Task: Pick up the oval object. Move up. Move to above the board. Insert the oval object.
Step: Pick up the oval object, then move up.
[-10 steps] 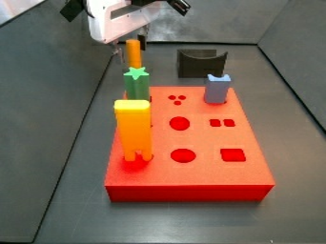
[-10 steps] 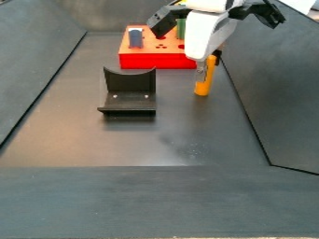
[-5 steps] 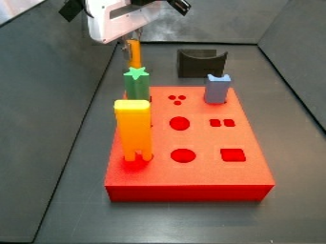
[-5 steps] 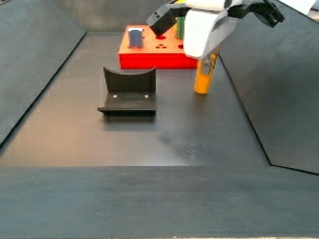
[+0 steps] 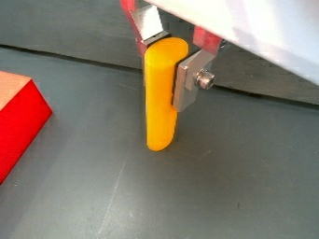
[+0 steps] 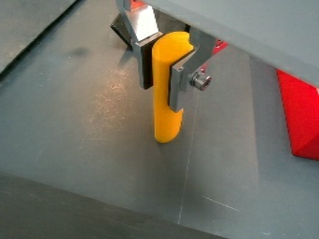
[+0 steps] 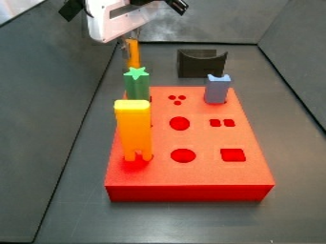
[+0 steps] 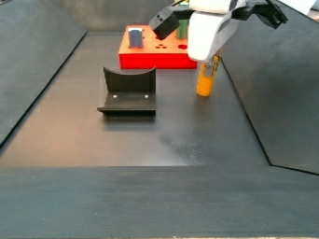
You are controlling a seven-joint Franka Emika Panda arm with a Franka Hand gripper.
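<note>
Holding the peg (image 5: 163, 93) tight, the end effector (image 5: 173, 58) could let it slip while lifting, missing the board (image 7: 192, 181) beside it.

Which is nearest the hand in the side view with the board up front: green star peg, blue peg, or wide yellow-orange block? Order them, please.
The hand holds the oval object behind the board.
1. Green star peg, at the board's far edge, just in front of the hand.
2. Blue peg, far edge, across the board.
3. Wide yellow-orange block, nearer the camera.

One gripper (image 5: 174, 58), one oval object (image 5: 163, 93), one board (image 7: 204, 176), one green star peg (image 7: 136, 81), one yellow-orange block (image 7: 132, 132), one blue-grey piece (image 7: 218, 89), one fixture (image 8: 127, 91).
</note>
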